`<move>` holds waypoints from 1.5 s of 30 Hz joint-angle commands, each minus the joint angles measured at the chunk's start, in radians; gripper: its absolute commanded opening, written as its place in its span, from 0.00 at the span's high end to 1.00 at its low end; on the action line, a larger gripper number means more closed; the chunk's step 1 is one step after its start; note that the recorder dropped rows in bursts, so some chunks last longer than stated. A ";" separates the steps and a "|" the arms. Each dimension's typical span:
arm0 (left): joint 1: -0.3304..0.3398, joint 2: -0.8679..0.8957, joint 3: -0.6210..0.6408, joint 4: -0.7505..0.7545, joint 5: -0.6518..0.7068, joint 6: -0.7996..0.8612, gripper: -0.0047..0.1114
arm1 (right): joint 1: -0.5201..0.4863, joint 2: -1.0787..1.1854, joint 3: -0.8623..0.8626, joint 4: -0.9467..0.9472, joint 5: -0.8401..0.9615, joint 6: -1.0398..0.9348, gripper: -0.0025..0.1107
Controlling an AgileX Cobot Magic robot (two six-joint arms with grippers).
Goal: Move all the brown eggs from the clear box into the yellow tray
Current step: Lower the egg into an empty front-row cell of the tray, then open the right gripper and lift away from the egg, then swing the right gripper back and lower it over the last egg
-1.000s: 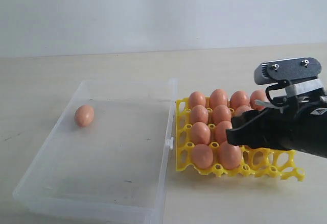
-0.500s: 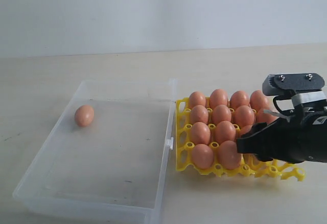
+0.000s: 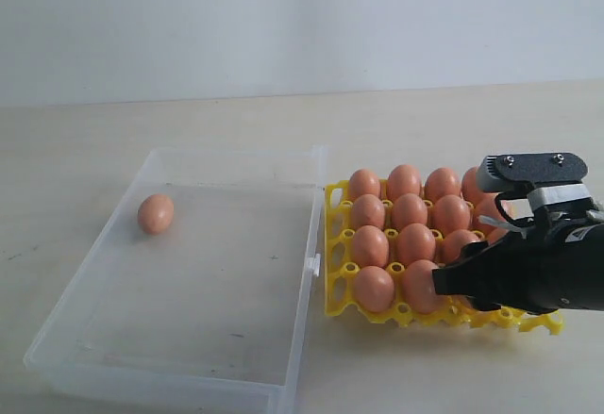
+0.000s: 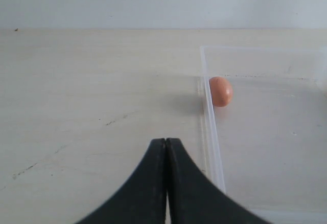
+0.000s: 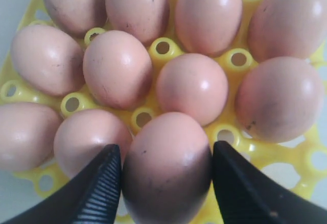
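Right pincer (image 5: 164, 155) grips a brown egg (image 5: 166, 170) just over the yellow tray (image 3: 333, 244), lower right in the exterior view; set down off-centre, it may crack against neighbouring eggs (image 5: 191, 86). Left pincer (image 4: 166, 143) is closed, empty. One last egg (image 3: 156, 213) lies in the clear box (image 3: 208, 291).

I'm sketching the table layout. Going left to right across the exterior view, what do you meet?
Lone brown egg → clear box's side latch → yellow tray, holding many eggs.
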State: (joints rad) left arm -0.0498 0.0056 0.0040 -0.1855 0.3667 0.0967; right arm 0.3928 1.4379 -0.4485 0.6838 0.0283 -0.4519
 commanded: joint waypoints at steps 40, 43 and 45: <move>0.001 -0.006 -0.004 -0.002 -0.004 0.005 0.96 | 0.180 0.056 -0.429 0.016 0.231 0.009 0.49; 0.001 -0.006 -0.004 -0.002 -0.004 0.005 0.96 | 0.225 0.146 -0.550 0.016 0.330 0.009 0.49; 0.001 -0.006 -0.004 -0.002 -0.004 0.005 0.96 | 0.247 0.213 -0.627 0.016 0.364 0.009 0.49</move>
State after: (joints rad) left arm -0.0498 0.0056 0.0040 -0.1855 0.3667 0.0967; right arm 0.6107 1.5703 -0.9804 0.7006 0.3301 -0.4456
